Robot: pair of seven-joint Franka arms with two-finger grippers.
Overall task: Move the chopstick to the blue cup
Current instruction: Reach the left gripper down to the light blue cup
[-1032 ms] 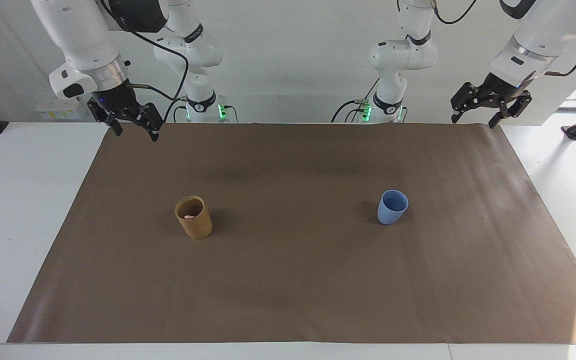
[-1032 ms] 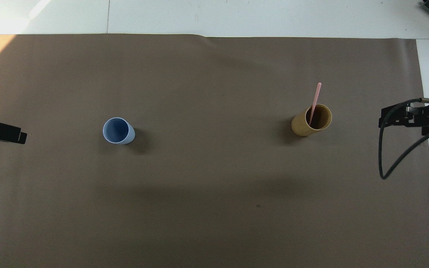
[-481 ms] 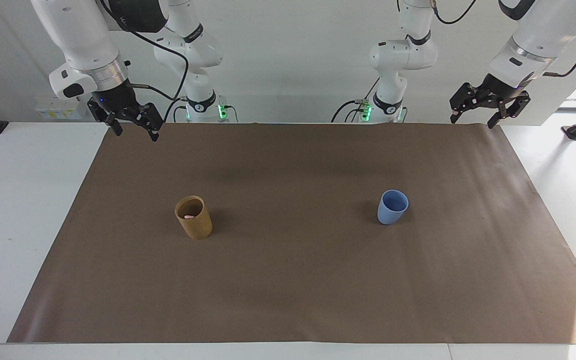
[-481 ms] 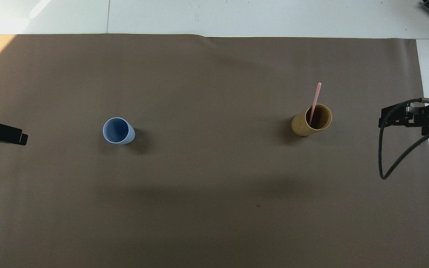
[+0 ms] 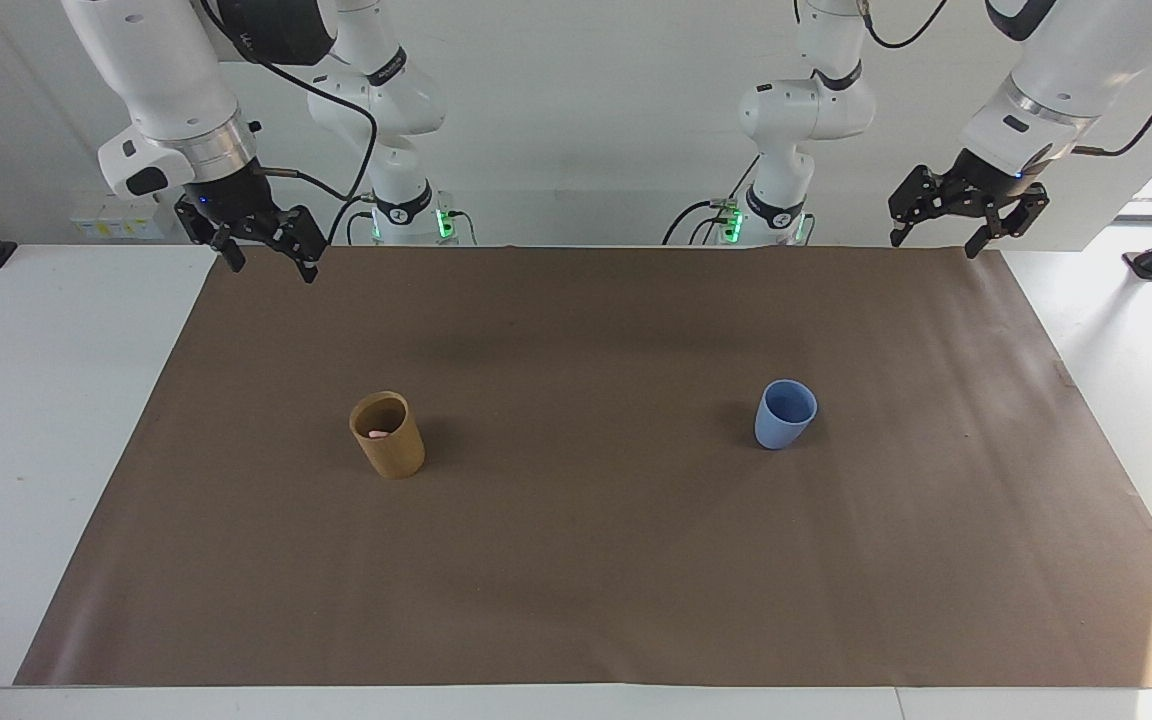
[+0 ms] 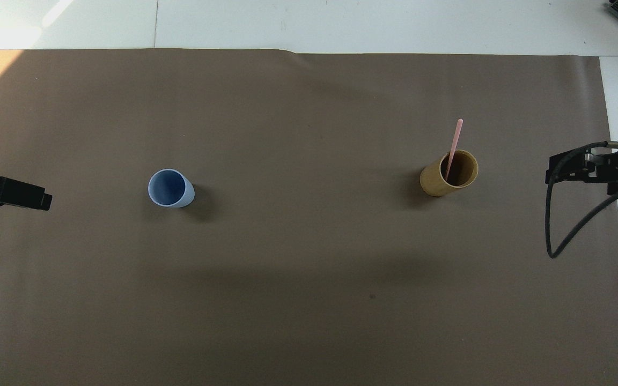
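White table (image 5: 56, 420) under matte brown paper sheet (image 5: 576, 560). Right gripper (image 5: 266, 262), jaws apart and empty, raised over the sheet's side edge; below it and toward mid-table, rigid tan-brown cylindrical cup (image 5: 387, 434) holding thin pale-pink chopstick (image 6: 454, 146), leaning. Smooth light-blue tapered cup (image 5: 785, 413), empty. Left gripper (image 5: 941, 238), spread, over its own side edge. Likely risks: slender stick slipping; light cups tipping if nudged.
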